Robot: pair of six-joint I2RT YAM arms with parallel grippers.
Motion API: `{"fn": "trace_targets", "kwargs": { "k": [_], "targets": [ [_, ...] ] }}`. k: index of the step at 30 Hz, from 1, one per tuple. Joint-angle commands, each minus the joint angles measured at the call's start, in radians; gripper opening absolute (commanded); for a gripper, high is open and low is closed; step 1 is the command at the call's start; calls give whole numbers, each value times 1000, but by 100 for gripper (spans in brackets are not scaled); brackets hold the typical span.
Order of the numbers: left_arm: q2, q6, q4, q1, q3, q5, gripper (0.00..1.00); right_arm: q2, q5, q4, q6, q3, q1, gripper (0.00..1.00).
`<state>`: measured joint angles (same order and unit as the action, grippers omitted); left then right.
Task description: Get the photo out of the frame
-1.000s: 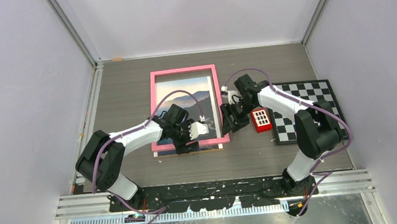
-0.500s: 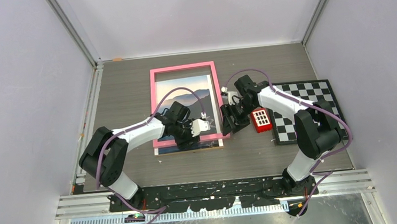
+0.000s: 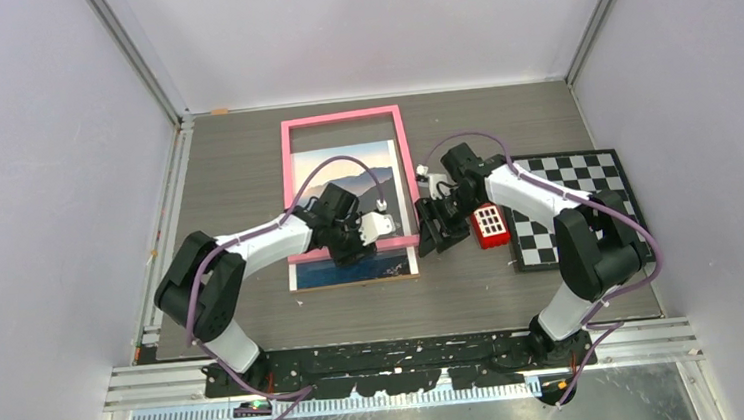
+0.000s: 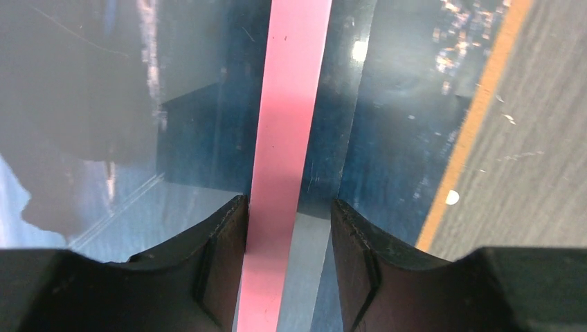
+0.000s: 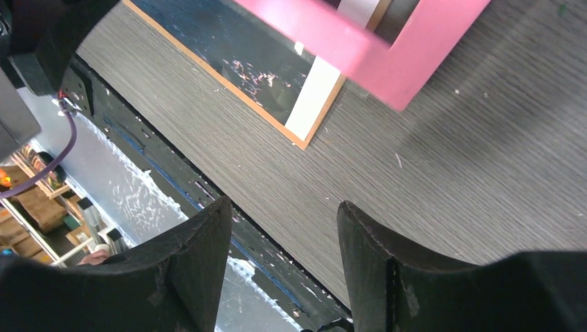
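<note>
Two main risks to flag. First, note left gripper [image 3: 359, 246] part open around the lower rail of the frame [image 3: 341, 118], pink strip loose between both fingers [image 4: 223, 266] in the wrist view. Fingers only around the middle of one thin rail of a big frame, so likely to twist, sag at the far side or slip out if hauled fast. Second, watch the photo [image 3: 323, 274]: lying flat on the table [image 3: 234, 161] at centre of the overhead view, lower strip poking out below the rail, rest showing through the frame opening. Could get dragged or scuffed by the rail, or cling to the frame and end only half out. Also mind right gripper [image 3: 440, 237], hanging wide with nothing between the fingers, just right of the frame's lower right corner; possible bump if the frame swings that way. Red box [image 3: 490, 226] and checkerboard [image 3: 573, 204] close beyond it. Cannot tell whether glazing sits in the frame. No brand, label or readable writing anywhere, only blank white squares on the red box.
</note>
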<state>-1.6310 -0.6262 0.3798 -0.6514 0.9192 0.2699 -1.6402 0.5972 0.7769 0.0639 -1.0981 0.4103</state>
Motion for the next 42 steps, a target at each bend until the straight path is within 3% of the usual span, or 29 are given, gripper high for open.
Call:
{"fn": "trace_targets", "kwargs": {
  "k": [1, 6, 9, 13, 24, 29, 37, 42],
  "targets": [
    [-64, 13, -80, 30, 15, -149, 48, 51, 22, -30, 34, 20, -3, 61],
    [-52, 44, -79, 60, 28, -140, 53, 54, 46, -58, 78, 42, -2, 60],
    [39, 66, -78, 72, 3, -70, 62, 52, 82, -100, 128, 63, -3, 59],
    [216, 129, -73, 75, -63, -26, 66, 41, 132, -172, 207, 107, -2, 56],
    [511, 865, 222, 280, -92, 71, 76, -31, 192, -256, 289, 146, -2, 54],
    [516, 1014, 248, 431, -180, 167, 78, -41, 190, -264, 275, 181, -3, 51],
    [475, 1089, 228, 547, -214, 44, 80, -36, 184, -304, 299, 193, 0, 49],
    [410, 1085, 170, 627, -240, 100, 80, -71, 175, -322, 298, 180, 14, 45]
  ]
}}
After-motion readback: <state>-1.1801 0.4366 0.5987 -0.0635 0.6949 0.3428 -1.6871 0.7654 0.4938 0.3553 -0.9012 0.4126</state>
